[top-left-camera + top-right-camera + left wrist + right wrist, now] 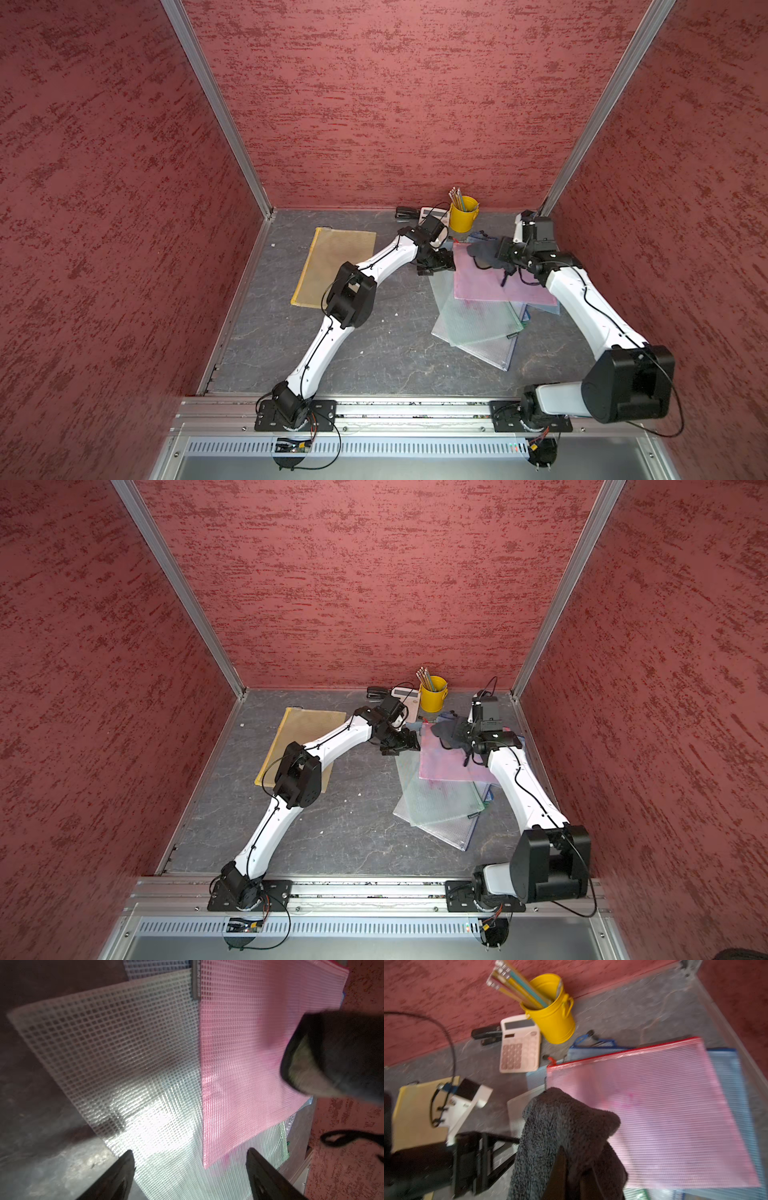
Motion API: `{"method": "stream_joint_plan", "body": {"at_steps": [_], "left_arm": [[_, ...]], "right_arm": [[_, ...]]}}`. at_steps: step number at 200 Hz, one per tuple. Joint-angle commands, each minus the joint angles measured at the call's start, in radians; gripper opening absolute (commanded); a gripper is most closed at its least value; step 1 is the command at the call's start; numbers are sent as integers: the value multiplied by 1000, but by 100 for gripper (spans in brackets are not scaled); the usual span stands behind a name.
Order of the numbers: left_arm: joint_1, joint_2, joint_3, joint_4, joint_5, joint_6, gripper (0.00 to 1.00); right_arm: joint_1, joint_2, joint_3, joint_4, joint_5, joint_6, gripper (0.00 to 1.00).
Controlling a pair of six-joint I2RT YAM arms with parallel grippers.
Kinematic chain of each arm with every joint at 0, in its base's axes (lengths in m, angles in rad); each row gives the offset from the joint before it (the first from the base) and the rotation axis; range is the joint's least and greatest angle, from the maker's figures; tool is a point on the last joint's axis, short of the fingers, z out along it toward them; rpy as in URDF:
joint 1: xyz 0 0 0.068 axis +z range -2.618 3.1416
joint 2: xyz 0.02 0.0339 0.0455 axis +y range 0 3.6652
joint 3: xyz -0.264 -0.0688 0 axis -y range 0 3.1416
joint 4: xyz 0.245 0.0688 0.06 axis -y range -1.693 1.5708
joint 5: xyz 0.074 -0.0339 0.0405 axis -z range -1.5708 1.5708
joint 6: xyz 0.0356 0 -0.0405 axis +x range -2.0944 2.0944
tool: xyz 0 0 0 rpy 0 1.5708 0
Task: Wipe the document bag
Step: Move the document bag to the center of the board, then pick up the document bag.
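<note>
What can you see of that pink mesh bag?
The see-through pink mesh plastic document bag has a red zipper strip along its far edge. It lies flat on top of a pile of clear, green and blue bags. A dark grey fluffy cloth, pinched in the shut right claw, hides part of the bag. The open left claw hovers beside it.

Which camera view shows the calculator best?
The right wrist view: the whole calculator shows there, keys and screen, slightly blurred. In both top views it is small and the left arm covers part of it. The left wrist view does not show it.
</note>
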Motion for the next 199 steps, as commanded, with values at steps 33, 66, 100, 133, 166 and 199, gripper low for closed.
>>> {"method": "stream_joint_plan", "body": {"at_steps": [33,66,100,133,166,199], "left_arm": [[-38,79,86,15,61,-31,85],[-50,145,143,12,67,-50,85],[-62,191,154,12,72,-53,86],[-74,204,138,89,120,-88,84],[-80,210,120,210,185,-150,82],[-80,219,80,328,242,-217,81]], "right_arm": [[-61,205,-70,178,35,-62,0],[-61,287,-123,231,-14,-59,0],[-61,308,-185,253,-75,-41,0],[-60,331,-249,275,-131,-23,0],[-59,356,-283,288,-176,-7,0],[-59,368,-278,283,-182,-9,0]]}}
